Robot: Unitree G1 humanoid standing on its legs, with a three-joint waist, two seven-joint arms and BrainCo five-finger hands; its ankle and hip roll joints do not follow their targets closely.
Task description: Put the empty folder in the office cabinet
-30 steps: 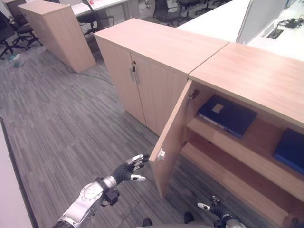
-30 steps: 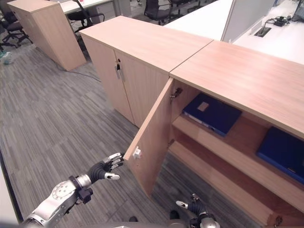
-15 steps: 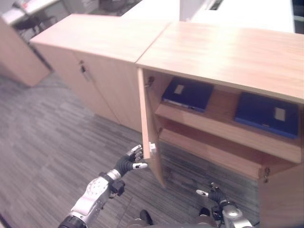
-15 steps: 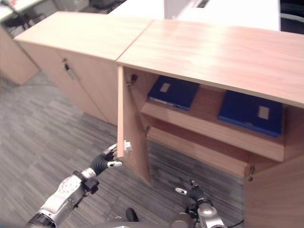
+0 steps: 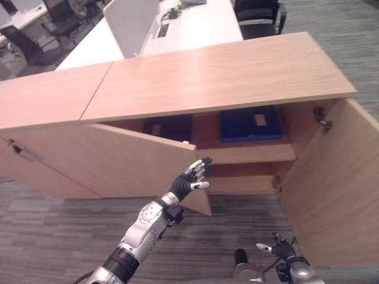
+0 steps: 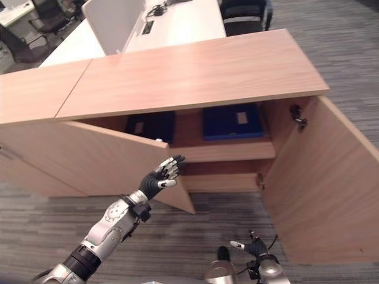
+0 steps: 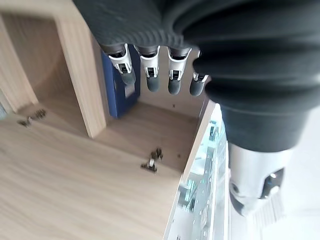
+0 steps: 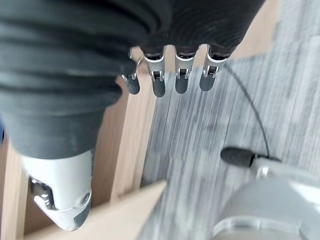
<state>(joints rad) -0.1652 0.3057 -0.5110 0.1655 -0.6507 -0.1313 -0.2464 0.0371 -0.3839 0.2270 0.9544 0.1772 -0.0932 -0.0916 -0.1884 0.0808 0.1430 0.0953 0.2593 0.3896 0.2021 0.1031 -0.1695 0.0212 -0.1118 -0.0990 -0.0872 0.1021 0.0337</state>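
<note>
both cabinet (image 5: 219, 74) doors stand open, and two blue folders (image 5: 251, 123) lie on the upper shelf (image 5: 249, 154) at frame centre, so the placing looks done; closing up seems all that is left. the left hand (image 5: 190, 178), fingers straight and empty, hovers by the left door (image 5: 118, 160) edge. the right hand (image 5: 281, 249), relaxed and holding nothing, hangs at lower right beside the right door (image 5: 331, 189)

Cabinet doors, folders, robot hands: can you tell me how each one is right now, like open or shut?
Left cabinet door: swung open.
Right cabinet door: swung open.
Blue folder: lying flat on the upper shelf.
Dark folder: lying flat beside it on that shelf.
Left robot hand: open, raised by the left door's edge, holding nothing.
Right robot hand: open, low, empty.
</note>
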